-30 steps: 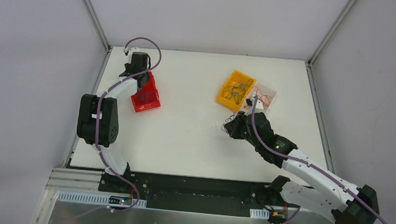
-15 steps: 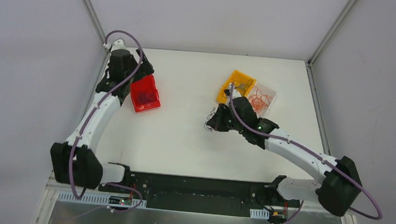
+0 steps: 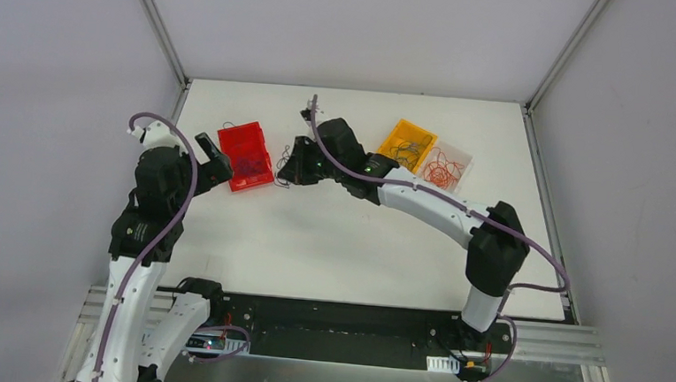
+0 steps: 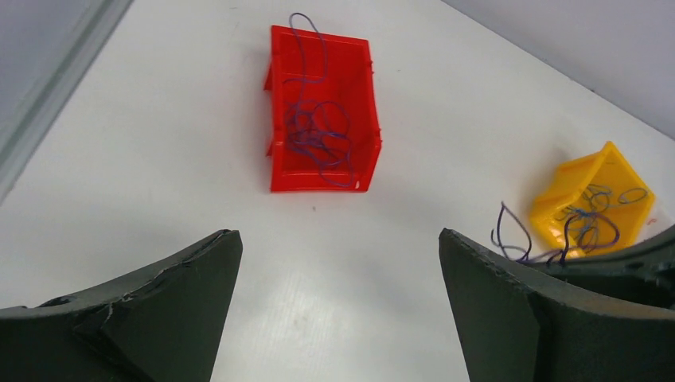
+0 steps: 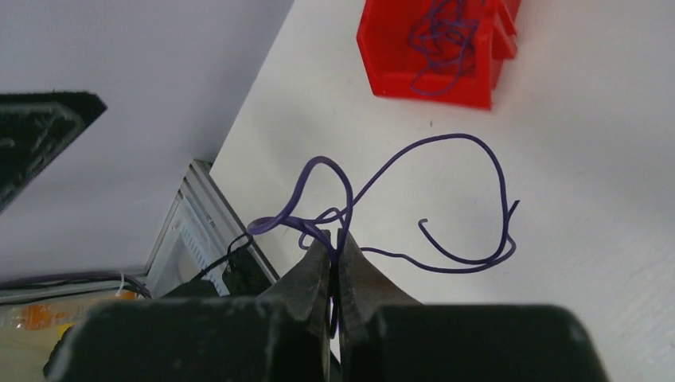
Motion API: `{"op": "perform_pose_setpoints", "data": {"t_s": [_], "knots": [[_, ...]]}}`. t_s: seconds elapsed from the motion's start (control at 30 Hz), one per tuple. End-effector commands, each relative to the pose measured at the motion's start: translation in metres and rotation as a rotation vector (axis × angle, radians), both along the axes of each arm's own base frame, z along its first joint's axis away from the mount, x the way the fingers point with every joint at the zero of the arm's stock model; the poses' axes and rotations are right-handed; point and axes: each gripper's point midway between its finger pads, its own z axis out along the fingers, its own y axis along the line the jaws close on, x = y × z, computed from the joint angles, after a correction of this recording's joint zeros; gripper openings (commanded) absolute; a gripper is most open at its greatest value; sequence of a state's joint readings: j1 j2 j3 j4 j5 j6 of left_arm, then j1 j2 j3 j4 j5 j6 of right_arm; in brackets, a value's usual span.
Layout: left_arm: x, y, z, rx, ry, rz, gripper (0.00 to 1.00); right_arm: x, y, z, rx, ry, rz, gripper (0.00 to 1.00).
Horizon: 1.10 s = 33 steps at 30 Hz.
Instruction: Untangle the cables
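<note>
Cables (image 5: 442,32) of purple lie in the red bin (image 5: 422,89) ahead of our right claw (image 5: 334,239), which pinches another curly purple wire (image 5: 458,137) just past its tips. We should lift it clear, centre it over that bin, then let go. Our left claw (image 4: 338,239) stands spread, empty.

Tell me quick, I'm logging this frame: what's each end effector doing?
Left end effector: open, holding nothing.
Right end effector: closed on a purple cable.

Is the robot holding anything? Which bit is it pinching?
Yes. The right gripper is shut on a thin purple wire, pinching it where its loops cross. The left gripper is open and holds nothing.
</note>
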<state>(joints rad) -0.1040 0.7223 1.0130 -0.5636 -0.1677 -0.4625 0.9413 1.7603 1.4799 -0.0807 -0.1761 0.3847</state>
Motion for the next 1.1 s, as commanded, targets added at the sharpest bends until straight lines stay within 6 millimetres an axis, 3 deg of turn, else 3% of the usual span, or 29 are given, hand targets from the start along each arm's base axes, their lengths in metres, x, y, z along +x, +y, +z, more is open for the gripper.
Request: {"op": "perform_pose_setpoints", "data": {"t_s": [0.0,0.37,0.63,0.83,0.9,1.07], "knots": [[-0.033,0.030,0.000,0.155,0.032,0.072,0.99,0.017,0.036,0.018,0.005,-0.120,-0.037,0.00],[-0.057,0.060,-0.018,0.262,0.044,0.197,0.99,0.079,0.110,-0.023,-0.066,-0.276,-0.244,0.00],[-0.058,0.068,-0.018,0.282,0.038,0.242,0.99,0.114,0.135,-0.034,-0.044,-0.306,-0.252,0.00],[-0.057,0.068,-0.018,0.285,0.042,0.241,0.99,0.124,0.167,-0.038,0.093,-0.330,-0.151,0.00],[-0.056,0.067,-0.020,0.283,0.048,0.237,0.99,0.121,0.177,-0.030,0.149,-0.343,-0.097,0.00],[-0.053,0.063,-0.020,0.269,0.049,0.222,0.99,0.119,0.182,-0.023,0.180,-0.368,-0.071,0.00]]}}
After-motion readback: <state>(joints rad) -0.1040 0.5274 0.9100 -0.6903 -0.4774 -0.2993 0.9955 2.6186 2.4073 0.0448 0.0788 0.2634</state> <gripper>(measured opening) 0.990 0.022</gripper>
